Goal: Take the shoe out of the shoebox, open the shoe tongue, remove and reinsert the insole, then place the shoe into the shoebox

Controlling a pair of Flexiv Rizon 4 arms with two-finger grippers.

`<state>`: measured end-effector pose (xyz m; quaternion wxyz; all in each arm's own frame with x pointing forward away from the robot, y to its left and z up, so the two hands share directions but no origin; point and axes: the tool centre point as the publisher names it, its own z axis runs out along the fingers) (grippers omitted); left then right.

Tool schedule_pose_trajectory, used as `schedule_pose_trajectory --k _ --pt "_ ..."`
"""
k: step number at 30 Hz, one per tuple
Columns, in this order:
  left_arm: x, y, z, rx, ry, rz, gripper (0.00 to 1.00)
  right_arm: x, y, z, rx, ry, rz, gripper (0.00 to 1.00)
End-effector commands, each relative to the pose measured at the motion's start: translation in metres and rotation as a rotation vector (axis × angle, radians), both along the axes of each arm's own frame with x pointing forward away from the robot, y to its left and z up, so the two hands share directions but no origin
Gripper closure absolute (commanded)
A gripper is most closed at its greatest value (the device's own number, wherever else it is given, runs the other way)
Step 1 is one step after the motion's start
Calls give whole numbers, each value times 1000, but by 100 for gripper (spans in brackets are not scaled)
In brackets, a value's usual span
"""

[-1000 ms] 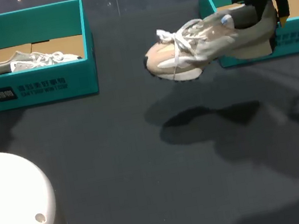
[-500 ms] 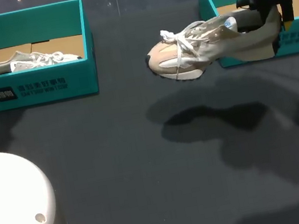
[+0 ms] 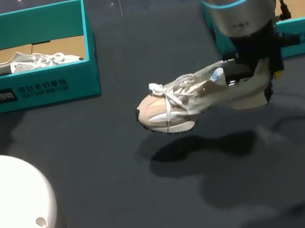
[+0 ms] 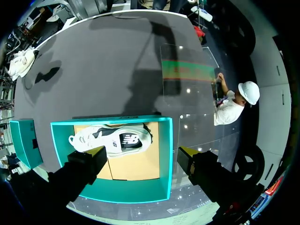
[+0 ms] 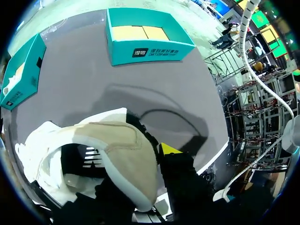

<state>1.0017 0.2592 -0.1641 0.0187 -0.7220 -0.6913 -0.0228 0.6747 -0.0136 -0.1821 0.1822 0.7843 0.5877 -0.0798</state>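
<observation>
One step done: shoe (image 3: 188, 99) out of box (image 3: 304, 35), heel clamped in right jaws; left jaws wide, empty. Tongue, insole, reboxing left.

right hand (image 3: 265, 77) clamps shoe (image 3: 183, 101) heel | shoe aloft over table (image 3: 93, 177) | second shoe (image 3: 31, 62) in left shoebox (image 3: 42, 89)

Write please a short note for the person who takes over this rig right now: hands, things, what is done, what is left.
Right hand: shut on the heel of the shoe, held in the air over the table.
Left hand: open, holding nothing, above the left shoebox, where a second shoe lies.
Right shoebox: only its cardboard floor shows.
Done: shoe is out of its box.
Left: open the tongue, remove and reinsert the insole, put the shoe back.
</observation>
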Motion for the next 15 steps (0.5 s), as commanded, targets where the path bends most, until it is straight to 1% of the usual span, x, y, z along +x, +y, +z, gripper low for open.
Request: schedule_pose_trajectory --k 1,14,15 --pt "-1 0 0 1 -1 -1 0 -2 6 -8 -14 -7 -1 100" --pt "-1 0 0 1 -1 -1 0 -2 6 -8 -14 -7 -1 100" --pt "-1 0 0 1 -1 -1 0 -7 15 -15 -22 -3 12 100"
